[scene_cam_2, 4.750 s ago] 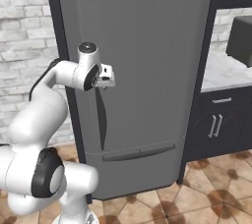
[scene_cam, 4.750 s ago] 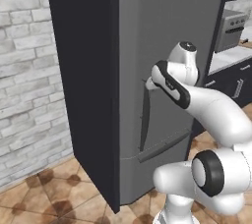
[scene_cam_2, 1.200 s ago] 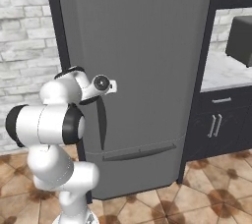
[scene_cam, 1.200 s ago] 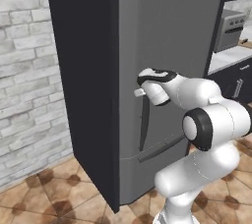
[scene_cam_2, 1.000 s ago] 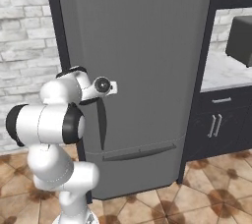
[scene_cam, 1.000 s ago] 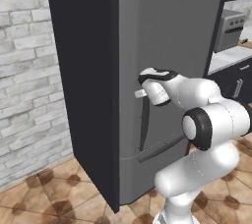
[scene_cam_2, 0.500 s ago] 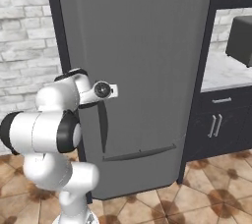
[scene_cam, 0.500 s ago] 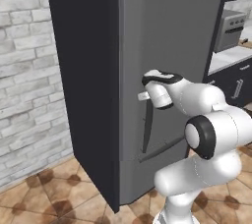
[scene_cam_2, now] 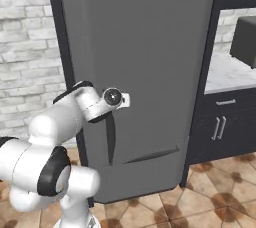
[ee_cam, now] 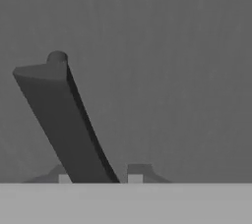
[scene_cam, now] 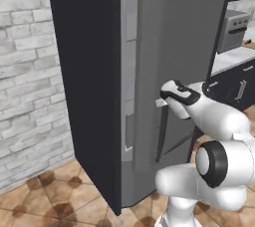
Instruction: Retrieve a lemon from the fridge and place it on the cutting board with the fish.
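The tall dark grey fridge (scene_cam: 194, 32) stands right in front of me, its door ajar, with a narrow lighter grey strip of the inside (scene_cam: 129, 71) showing along the door's left edge. My gripper (scene_cam: 162, 102) is at the top of the curved dark handle (scene_cam: 161, 134), shut on it. From the right, the gripper (scene_cam_2: 125, 100) meets the handle (scene_cam_2: 110, 137) on the fridge door (scene_cam_2: 145, 42). In the hand view the handle (ee_cam: 64, 120) runs down between the fingertips (ee_cam: 135, 176). The lemon is hidden in the fridge; the cutting board and fish are out of view.
A grey brick wall (scene_cam: 30, 96) runs to the left of the fridge. Dark cabinets (scene_cam_2: 222, 124) under a pale counter stand on the right, with the grey countertop oven (scene_cam: 233, 29) on it. Brown tiled floor (scene_cam_2: 200, 202) lies below.
The fridge door has swung out a little, so a gap now shows at its left edge. The hand has moved outward with the handle.
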Robot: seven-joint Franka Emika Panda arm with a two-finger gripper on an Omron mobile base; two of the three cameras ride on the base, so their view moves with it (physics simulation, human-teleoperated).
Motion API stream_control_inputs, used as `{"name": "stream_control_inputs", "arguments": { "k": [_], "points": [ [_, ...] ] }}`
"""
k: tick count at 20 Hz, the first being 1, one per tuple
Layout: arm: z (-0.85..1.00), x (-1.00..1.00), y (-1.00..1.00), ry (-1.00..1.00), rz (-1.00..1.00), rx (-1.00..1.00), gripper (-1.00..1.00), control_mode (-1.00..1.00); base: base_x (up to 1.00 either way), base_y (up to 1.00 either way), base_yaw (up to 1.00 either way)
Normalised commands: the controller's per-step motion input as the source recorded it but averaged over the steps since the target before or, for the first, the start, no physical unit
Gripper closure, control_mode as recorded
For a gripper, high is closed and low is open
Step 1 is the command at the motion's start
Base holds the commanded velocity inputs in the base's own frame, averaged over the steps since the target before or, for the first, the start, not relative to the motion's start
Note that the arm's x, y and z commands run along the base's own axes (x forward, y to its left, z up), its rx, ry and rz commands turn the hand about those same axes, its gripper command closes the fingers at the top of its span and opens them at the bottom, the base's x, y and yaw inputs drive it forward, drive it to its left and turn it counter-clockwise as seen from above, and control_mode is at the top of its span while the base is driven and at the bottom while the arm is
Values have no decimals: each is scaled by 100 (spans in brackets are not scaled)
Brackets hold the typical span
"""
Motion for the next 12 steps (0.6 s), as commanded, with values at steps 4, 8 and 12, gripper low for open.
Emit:
{"name": "stream_control_inputs", "arguments": {
  "k": [4,8,12],
  "points": [
    [40,-85,-100,21,0,0,100,-100,0,0,0],
    [35,-100,-100,12,2,4,100,-100,0,0,0],
    [30,-100,-100,6,3,16,100,-100,0,0,0]
  ]
}}
